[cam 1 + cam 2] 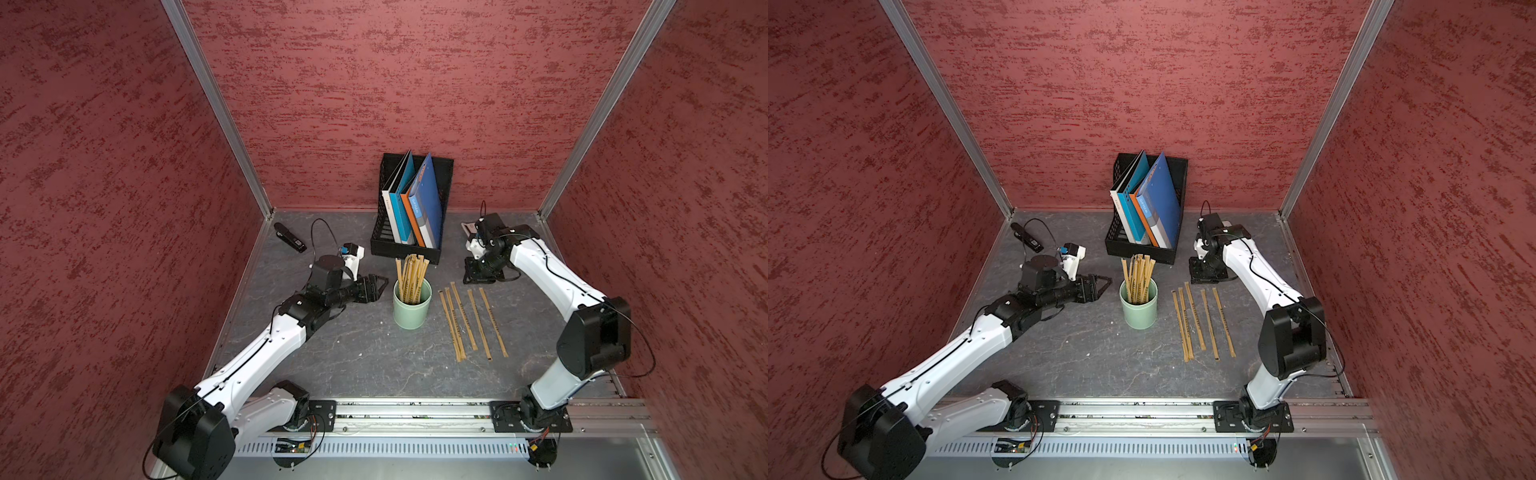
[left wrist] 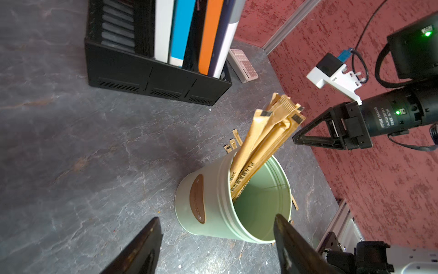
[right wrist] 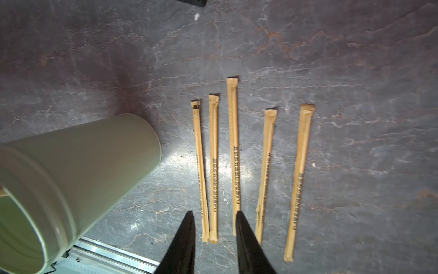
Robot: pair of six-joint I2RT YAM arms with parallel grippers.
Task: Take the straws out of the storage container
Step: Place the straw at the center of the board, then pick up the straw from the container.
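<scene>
The storage container, a pale mint-green cup [image 1: 412, 309] [image 2: 213, 213], stands upright mid-table, with a bundle of tan paper-wrapped straws [image 1: 411, 272] [image 2: 267, 137] leaning inside it. Several more straws [image 1: 471, 322] [image 3: 233, 154] lie side by side on the table to its right. My left gripper [image 1: 380, 289] [image 2: 216, 217] is open just left of the cup. Its fingertips are just short of the cup's rim, with no contact that I can see. My right gripper [image 1: 478, 276] [image 3: 214, 213] points down over the far ends of the lying straws, open a little and holding nothing.
A black mesh file holder [image 1: 409, 245] with coloured folders stands right behind the cup. A black stapler [image 1: 289, 237] lies at the far left. A small pink keypad device [image 2: 243, 65] sits behind my right arm. Red walls enclose three sides, and a metal rail [image 1: 415, 411] runs along the front.
</scene>
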